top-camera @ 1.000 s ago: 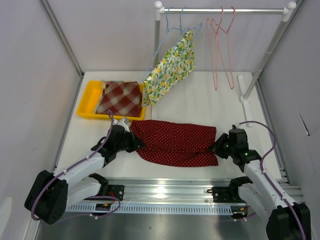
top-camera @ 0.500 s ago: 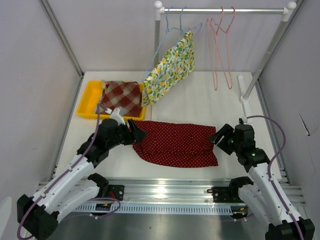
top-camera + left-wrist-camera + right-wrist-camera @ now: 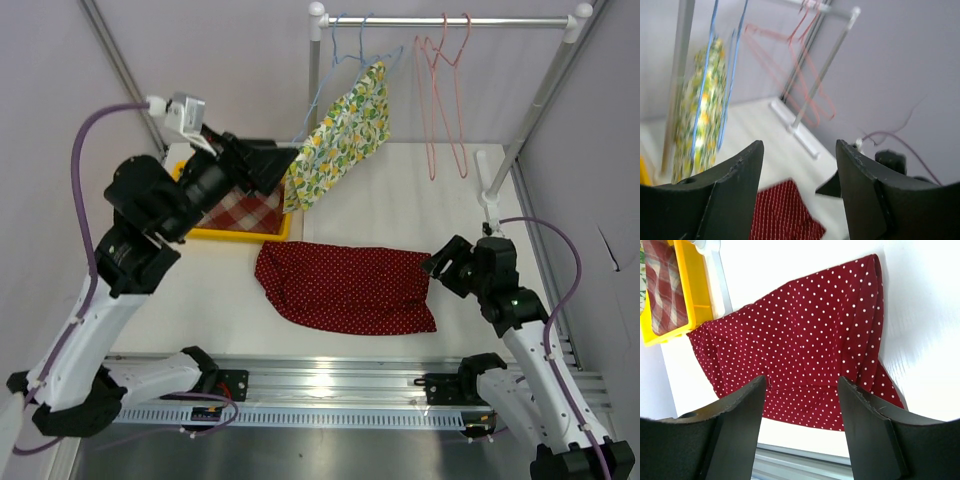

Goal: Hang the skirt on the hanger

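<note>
Red skirt (image 3: pixel 345 288) is laid flat right before the right gripper (image 3: pixel 440 268), well below the left gripper (image 3: pixel 268 160). Both are spread open, nothing gripped. Pink hanger (image 3: pixel 444 100) could be knocked off if approached crooked

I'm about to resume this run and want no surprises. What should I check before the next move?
1. Red dotted skirt lies flat on the table, held by neither gripper: ok.
2. Left gripper open and empty, raised: ok.
3. Right gripper open, over the skirt's right edge: ok.
4. Pink hangers bare on the rail: ok.
5. Left gripper clear of the hanging floral skirt: cannot tell.
</note>
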Robot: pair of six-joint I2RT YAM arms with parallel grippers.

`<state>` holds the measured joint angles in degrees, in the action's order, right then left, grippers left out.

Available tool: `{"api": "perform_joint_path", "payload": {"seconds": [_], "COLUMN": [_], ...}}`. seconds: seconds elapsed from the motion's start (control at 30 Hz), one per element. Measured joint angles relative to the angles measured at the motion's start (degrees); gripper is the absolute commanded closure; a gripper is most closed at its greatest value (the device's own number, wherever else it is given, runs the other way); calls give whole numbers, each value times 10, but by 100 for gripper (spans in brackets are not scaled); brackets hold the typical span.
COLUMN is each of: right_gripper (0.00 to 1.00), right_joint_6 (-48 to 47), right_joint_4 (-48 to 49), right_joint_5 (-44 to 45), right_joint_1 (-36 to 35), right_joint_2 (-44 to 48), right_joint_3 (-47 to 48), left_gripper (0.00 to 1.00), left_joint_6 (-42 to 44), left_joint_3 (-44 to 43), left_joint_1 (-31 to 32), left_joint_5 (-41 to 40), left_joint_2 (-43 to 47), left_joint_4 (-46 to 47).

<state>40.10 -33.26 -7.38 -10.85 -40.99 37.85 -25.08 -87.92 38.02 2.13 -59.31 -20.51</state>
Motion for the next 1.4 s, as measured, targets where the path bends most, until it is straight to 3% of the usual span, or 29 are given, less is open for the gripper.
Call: {"api": "perform_joint_path", "payload": {"seconds": [0.27, 0.4, 0.57, 0.77, 1.4], "right_gripper": [36, 36, 36, 36, 35], "right_joint_6": [-12, -16, -24, -29, -40], "right_joint_4": [-4, -4, -4, -4, -3], "right_joint_5": [-8, -13, -21, -26, -42], "right_joint_1": [0, 0, 0, 0, 0], "right_joint_2": [-19, -26, -31, -31, -31], "right_joint_3": [11, 12, 13, 13, 9], "left_gripper": [35, 34, 34, 34, 38], "left_joint_6": [109, 160, 202, 223, 226], "left_joint_3": [-229, -330, -436, -473, -476], "left_joint_1": [8, 8, 8, 5, -12], "left_joint_5": [-10, -21, -56, -80, -79], "left_joint_2": [-242, -380, -489, -513, -562], "left_joint_4": [50, 20, -32, -46, -67]}}
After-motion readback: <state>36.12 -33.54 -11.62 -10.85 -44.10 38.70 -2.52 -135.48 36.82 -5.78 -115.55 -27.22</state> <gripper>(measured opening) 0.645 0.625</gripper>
